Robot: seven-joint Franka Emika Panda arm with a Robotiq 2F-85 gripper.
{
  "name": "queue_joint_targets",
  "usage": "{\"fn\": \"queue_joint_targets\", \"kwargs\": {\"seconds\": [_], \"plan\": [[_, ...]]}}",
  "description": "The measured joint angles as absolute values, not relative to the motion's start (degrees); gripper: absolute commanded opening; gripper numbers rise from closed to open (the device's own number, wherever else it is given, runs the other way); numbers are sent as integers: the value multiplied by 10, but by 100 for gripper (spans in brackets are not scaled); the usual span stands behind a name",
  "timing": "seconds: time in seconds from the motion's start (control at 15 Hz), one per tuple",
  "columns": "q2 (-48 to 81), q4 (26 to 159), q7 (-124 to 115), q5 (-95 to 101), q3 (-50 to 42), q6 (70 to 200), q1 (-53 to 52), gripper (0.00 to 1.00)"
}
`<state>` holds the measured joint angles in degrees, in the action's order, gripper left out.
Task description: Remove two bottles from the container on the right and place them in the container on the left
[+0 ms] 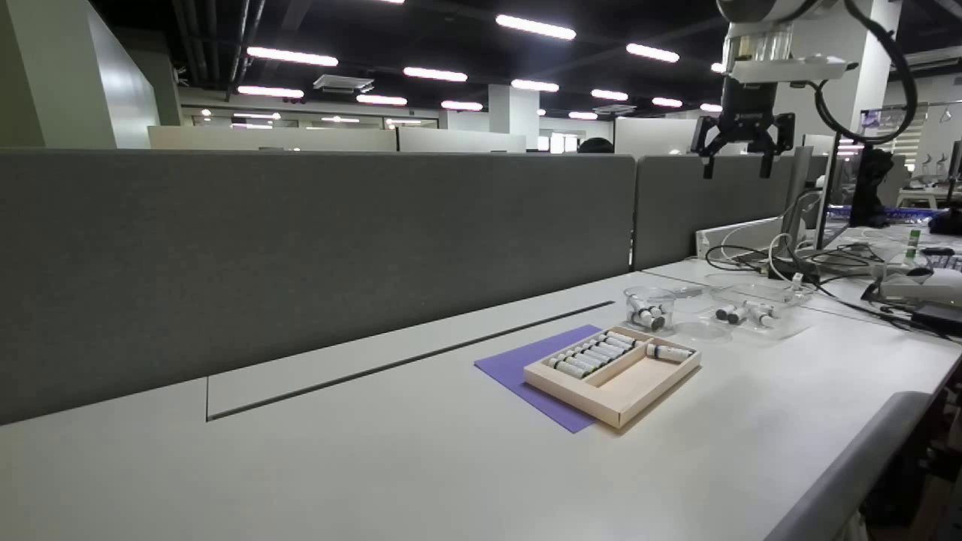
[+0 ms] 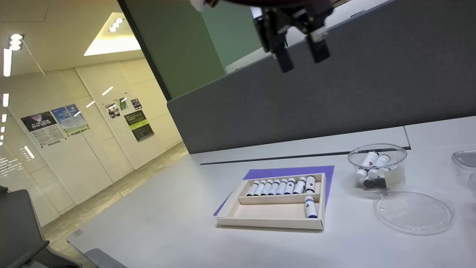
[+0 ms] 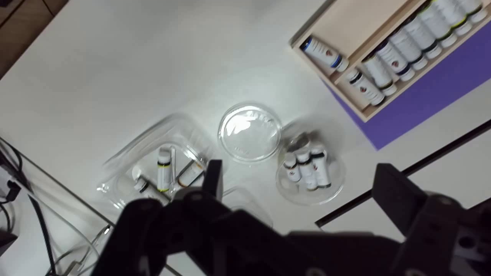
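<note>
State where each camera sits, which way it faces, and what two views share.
An exterior view: off the robot, looking along the desk toward the wooden tray; arm and open gripper, upper right.
An exterior view: off the robot, facing the gray divider across the desk; gripper at top.
Wrist view: on the wrist, facing down at the round tub; fingers, lower part.
Shared: both exterior views show wooden tray and gripper.

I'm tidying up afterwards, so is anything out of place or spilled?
Nothing looks spilled. In the wooden tray, the end bottle of the row points the opposite way to its neighbours, and a lone bottle lies in the wide compartment. A clear lid lies beside the open tub.
</note>
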<state>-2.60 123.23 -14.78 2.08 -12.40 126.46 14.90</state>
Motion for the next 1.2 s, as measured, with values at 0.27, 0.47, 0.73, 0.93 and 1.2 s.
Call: {"fn": "queue_joint_targets", "kwargs": {"seconds": [0.27, 0.47, 0.73, 0.93, 1.2], "plan": [[102, 1144, -164, 22, -170, 1340, 179, 100], [176, 1072, -167, 14, -200, 1328, 204, 100], [175, 1077, -166, 13, -198, 1332, 194, 100], [173, 1078, -166, 13, -198, 1332, 193, 100], [174, 1078, -165, 13, -198, 1332, 193, 100]]}}
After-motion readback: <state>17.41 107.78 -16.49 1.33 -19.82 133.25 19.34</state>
